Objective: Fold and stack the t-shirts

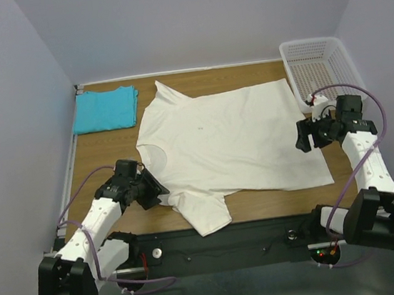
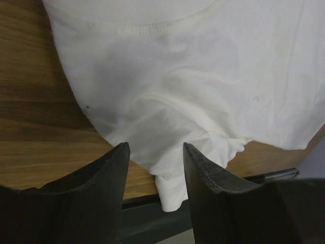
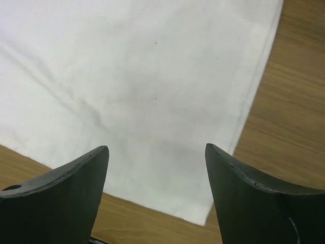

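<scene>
- Cream-white t-shirt [image 1: 231, 136]: spread flat over the middle of the table [image 1: 101, 159], collar toward the table's left side, hem toward its right side. Probably laid wide to allow straight, clean folds.
- Near sleeve [image 1: 207, 217]: bunched and draped past the table's near edge. Judged to need pulling in before the first fold.
- Blue t-shirt [image 1: 106, 110]: folded into a tidy rectangle at the table's far left corner, near the cream shirt's far sleeve but apart from it. Probably parked there as the base of the stack.
- Left gripper [image 1: 156, 192]: fingers apart, nothing between them, low over the collar-side shoulder at the table's near left. Placed for a pinch on that end of the cloth.
- Right gripper [image 1: 307, 136]: fingers wide apart, nothing held, above the hem at the table's right side. Mirrors the left, for an even two-handed lift.
- Basket [image 1: 310, 41]: at the table's far right corner, no shirt visible inside, clear of the folding area.
- Stage, by judgement: one shirt folded, the other not yet started, stacking not yet done.
</scene>
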Available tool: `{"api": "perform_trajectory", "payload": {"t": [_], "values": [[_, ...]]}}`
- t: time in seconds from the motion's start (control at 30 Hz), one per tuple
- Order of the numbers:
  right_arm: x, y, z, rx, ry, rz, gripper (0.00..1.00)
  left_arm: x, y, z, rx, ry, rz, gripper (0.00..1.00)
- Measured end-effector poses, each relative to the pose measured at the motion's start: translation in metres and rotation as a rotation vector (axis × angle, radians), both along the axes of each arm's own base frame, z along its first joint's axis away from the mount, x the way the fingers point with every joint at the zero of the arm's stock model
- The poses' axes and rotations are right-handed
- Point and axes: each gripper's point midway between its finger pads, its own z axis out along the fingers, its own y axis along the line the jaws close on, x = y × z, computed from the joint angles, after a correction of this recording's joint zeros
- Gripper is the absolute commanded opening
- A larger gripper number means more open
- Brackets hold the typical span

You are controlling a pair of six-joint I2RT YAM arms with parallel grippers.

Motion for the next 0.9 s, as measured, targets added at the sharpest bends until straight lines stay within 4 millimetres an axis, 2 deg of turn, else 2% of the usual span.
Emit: {"api": "perform_trajectory", "payload": {"t": [0.1, 0.2, 0.27, 0.3, 0.33, 0.43, 0.6, 0.67, 0.77, 0.9], "values": [[0.006, 0.008, -0.006, 0.07, 0.022, -0.006, 0.83, -0.003, -0.006, -0.005, -0.003, 0.035, 0.0, 0.57], [0.012, 0.013, -0.002, 0.11, -0.001, -0.01, 0.83, -0.002, -0.014, -0.007, -0.016, 0.043, -0.006, 0.55], [0.015, 0.014, 0.0, 0.124, -0.011, -0.014, 0.83, -0.004, -0.021, -0.011, -0.016, 0.062, -0.025, 0.44], [0.017, 0.015, 0.002, 0.131, -0.019, -0.017, 0.83, -0.008, -0.026, -0.016, -0.008, 0.083, -0.045, 0.35], [0.019, 0.015, 0.003, 0.136, -0.027, -0.021, 0.83, -0.01, -0.029, -0.019, -0.005, 0.094, -0.056, 0.23], [0.022, 0.016, 0.006, 0.149, -0.043, -0.028, 0.83, -0.018, -0.036, -0.031, 0.015, 0.141, -0.092, 0.02], [0.027, 0.019, 0.011, 0.172, -0.065, -0.035, 0.83, -0.027, -0.035, -0.035, 0.042, 0.179, -0.123, 0.0], [0.029, 0.019, 0.013, 0.177, -0.072, -0.035, 0.83, -0.031, -0.03, -0.03, 0.067, 0.185, -0.127, 0.0], [0.032, 0.019, 0.018, 0.177, -0.087, -0.035, 0.84, -0.035, -0.024, -0.008, 0.078, 0.146, -0.127, 0.0], [0.039, 0.017, 0.027, 0.169, -0.122, -0.03, 0.84, -0.038, -0.027, 0.033, 0.033, 0.071, -0.126, 0.0]]}}
